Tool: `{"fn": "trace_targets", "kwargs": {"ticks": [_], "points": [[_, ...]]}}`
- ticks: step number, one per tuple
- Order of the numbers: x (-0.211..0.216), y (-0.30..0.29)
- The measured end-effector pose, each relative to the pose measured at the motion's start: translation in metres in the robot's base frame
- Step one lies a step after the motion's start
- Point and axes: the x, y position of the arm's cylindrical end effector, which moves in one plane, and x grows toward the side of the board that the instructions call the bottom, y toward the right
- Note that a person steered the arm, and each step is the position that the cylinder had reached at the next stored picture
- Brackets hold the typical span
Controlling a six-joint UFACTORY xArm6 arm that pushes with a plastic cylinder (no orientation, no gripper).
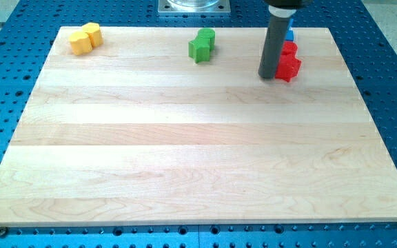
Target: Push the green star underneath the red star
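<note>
The green star (198, 50) lies near the view's top centre, touching a second green block (207, 37) just above it. The red star (289, 67) lies at the view's top right, with another red block (290, 49) above it. My tip (267, 76) rests on the board right against the red star's left side, well to the right of the green star. The rod hides part of the red blocks.
A blue block (290, 34) peeks out behind the rod above the red blocks. Two yellow blocks (85, 38) sit together at the view's top left. The wooden board (198, 158) lies on a blue perforated table.
</note>
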Motion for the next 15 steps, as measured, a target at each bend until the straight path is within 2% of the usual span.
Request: {"fn": "trace_targets", "kwargs": {"ticks": [1,2,3,4,5,6,7,8,9,10,11,12,13,15], "points": [[0.005,-0.001],[0.039,-0.015],[0.025,-0.119],[-0.022,-0.276],[-0.088,-0.292],[-0.142,-0.246],[-0.137,-0.162],[-0.077,-0.137],[-0.044,-0.136],[-0.048,-0.16],[0.0,-0.092],[0.013,-0.06],[0.012,-0.113],[0.012,-0.11]]}}
